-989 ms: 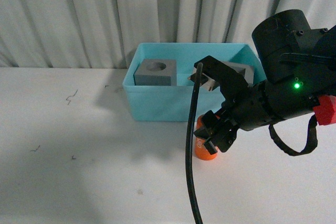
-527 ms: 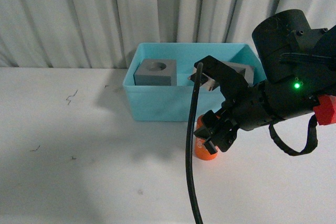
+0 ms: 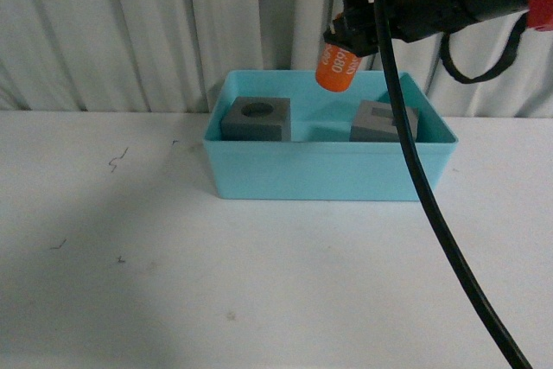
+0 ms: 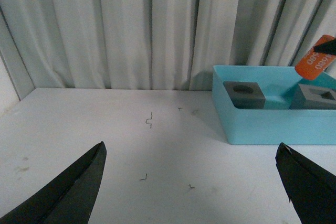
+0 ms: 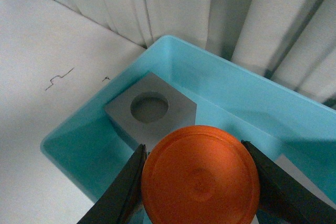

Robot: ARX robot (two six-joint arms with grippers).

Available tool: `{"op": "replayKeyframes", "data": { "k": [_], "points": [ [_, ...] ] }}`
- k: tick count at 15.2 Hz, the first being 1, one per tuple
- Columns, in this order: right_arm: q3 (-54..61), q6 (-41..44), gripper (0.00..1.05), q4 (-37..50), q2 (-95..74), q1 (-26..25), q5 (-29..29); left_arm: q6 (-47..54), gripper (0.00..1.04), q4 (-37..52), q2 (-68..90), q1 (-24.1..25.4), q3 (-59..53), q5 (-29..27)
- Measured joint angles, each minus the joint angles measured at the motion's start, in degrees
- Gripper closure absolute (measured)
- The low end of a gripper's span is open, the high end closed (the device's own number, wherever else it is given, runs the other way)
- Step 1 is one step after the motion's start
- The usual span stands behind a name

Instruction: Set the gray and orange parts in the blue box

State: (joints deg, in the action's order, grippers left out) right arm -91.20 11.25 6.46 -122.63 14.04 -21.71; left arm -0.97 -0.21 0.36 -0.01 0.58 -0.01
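White tabletop [image 3: 130, 300], pleated curtain [image 3: 130, 32] behind. Right end effector [image 3: 352, 30] clamped on orange cylinder [image 3: 337, 68], held in the air above the blue box [image 3: 328, 174]. Both gray cubes sit inside: round-hole cube [image 3: 257, 118] at left, rectangular-hole cube [image 3: 384, 122] at right. Left end effector [image 4: 194, 182] spread apart, high over tabletop.
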Motion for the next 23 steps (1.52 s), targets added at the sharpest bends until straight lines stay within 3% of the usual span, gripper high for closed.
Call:
{"op": "replayKeyframes", "data": {
  "k": [2, 5, 23],
  "points": [
    [-8.3, -1.6, 0.57, -2.0, -7.3, 2.6, 3.8, 0.0, 0.07, 0.0, 0.0, 0.0, 0.0, 0.0],
    [-8.3, -2.7, 0.57, -1.8, -9.4, 3.1, 6.6, 0.0, 0.07, 0.0, 0.0, 0.0, 0.0, 0.0],
    [-20.2, -5.9, 0.57, -7.9, -22.7, 3.6, 11.4, 0.0, 0.07, 0.0, 0.0, 0.0, 0.0, 0.0]
  ]
}}
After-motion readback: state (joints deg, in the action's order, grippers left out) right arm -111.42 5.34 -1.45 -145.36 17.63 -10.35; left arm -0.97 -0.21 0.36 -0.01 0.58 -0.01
